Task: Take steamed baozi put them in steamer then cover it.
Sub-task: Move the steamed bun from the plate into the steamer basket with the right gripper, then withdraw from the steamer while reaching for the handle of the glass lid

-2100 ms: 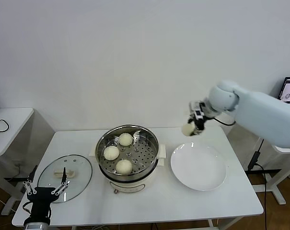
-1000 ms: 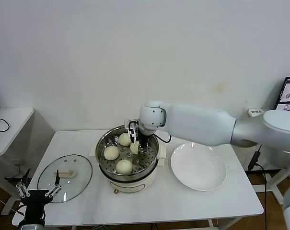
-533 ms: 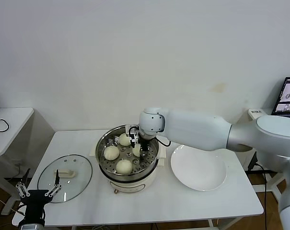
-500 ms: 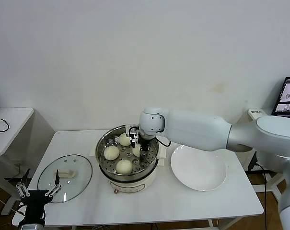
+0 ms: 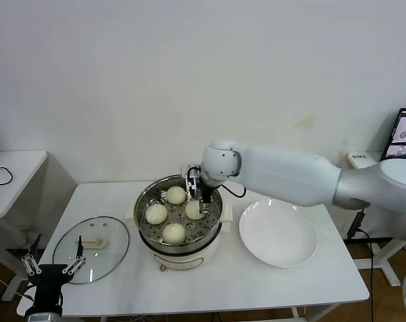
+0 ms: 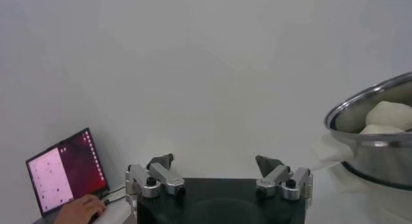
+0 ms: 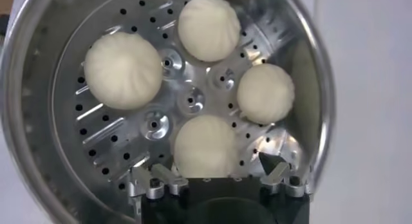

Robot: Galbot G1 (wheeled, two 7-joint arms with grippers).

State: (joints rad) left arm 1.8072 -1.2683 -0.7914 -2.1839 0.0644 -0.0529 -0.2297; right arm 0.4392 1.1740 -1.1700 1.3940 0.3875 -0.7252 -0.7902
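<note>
Four buns (image 7: 206, 145) lay on the perforated floor of the steamer (image 5: 149, 199), none of them held, so the loading part of the job looked done. What was left, by my reading, was the covering: the glass lid (image 5: 90, 247) lay flat on the table (image 5: 270, 285) to the left of the pot, well apart from it, untouched.

The right gripper (image 5: 197, 192) hung just above the bun nearest the plate side, its fingers spread wide and empty. The left gripper (image 5: 54, 266) waited well above the table's front left corner, just in front of the lid, fingers also spread with nothing between them. The white plate (image 5: 278, 233) to the right of the steamer was bare.

The right wrist view looked straight down and showed all four buns separately, with the pleats on their tops. The head view alone showed the lid and plate. The left wrist view caught the steamer from the side with buns in it, and a laptop (image 6: 65, 170) with a person's hand at it.
</note>
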